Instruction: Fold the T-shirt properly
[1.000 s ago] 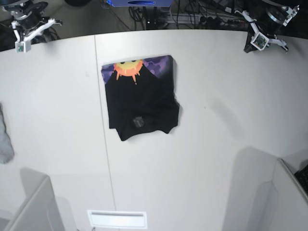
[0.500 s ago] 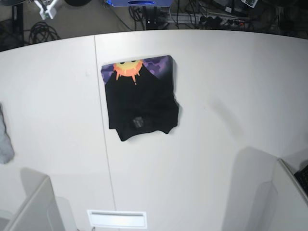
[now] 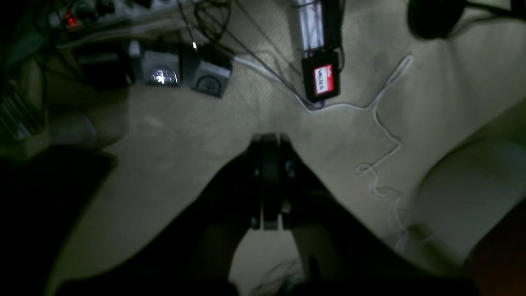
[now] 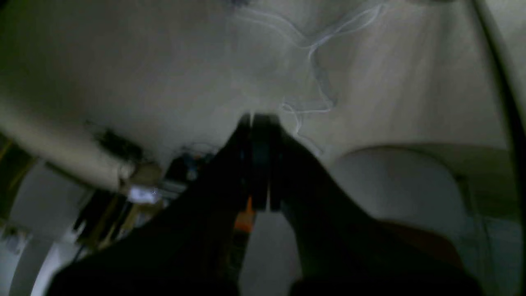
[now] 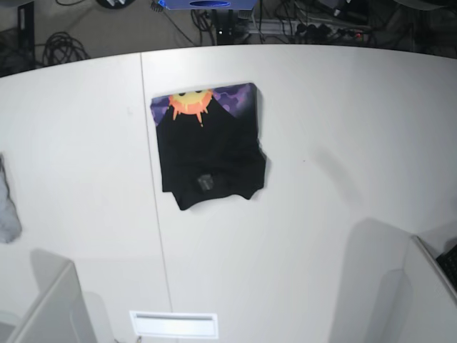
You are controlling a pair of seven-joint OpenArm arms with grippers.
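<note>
- On the far left edge of my base view I see a small grey cloth lying on the counter, well apart from everything else and no part of the job.
- Left of centre lies the T-shirt, folded into a compact, roughly square packet. A band of the purple print with the orange sun shows along its far edge; the rest is plain black, with a small label near the near edge.
- The packet's near right corner bulges out a little and the bottom edge is uneven, so the fold looks tidy but not crisp.
- Neither arm appears in my base view; both are up and away from the counter.
- Right wrist view: the right fingers are pressed together with nothing between them, pointing at the floor and loose cables. The picture is dark and blurred.
- Left wrist view: the left fingers are likewise closed and empty, over floor with a power strip and a white cable.
- My judgement: the folding is done, or nearly so. At most a light straightening of that lower corner is left.
</note>
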